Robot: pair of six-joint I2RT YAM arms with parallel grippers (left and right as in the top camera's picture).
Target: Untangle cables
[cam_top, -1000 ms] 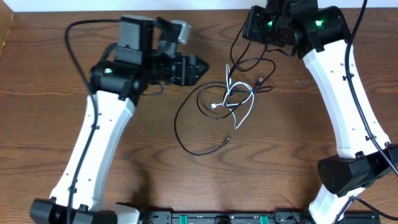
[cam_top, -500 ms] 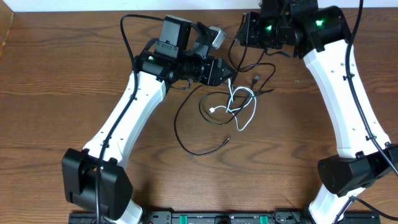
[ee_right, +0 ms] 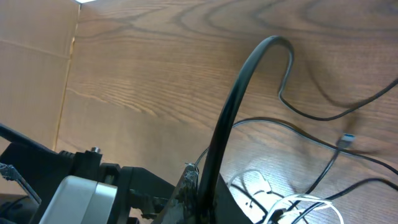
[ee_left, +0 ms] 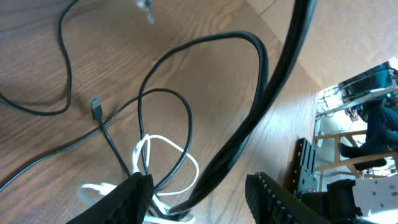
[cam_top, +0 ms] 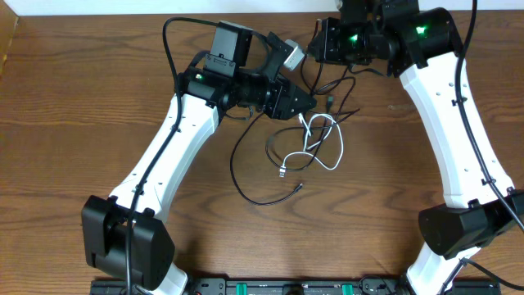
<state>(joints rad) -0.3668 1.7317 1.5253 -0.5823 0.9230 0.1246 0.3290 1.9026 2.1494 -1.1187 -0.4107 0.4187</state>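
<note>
The thin white cable lies in loops at the table's middle, tangled with the long black cable, whose big loop runs toward the front and ends in a plug. My left gripper is at the tangle's top edge. In the left wrist view its jaws stand apart, open. White cable and black cable strands pass between them, close to the left finger. My right gripper is at the back, shut on the black cable, which rises from its tips.
Both white arms reach in from the front corners, their bases near the front edge. A black rail runs along the front. The table's far edge is just behind the grippers. Its side edge shows in the left wrist view.
My left arm swung right to the tangle and its jaws narrowed somewhat. The white cable's loops shifted toward the front, its plug end sliding down. The right gripper stayed put.
</note>
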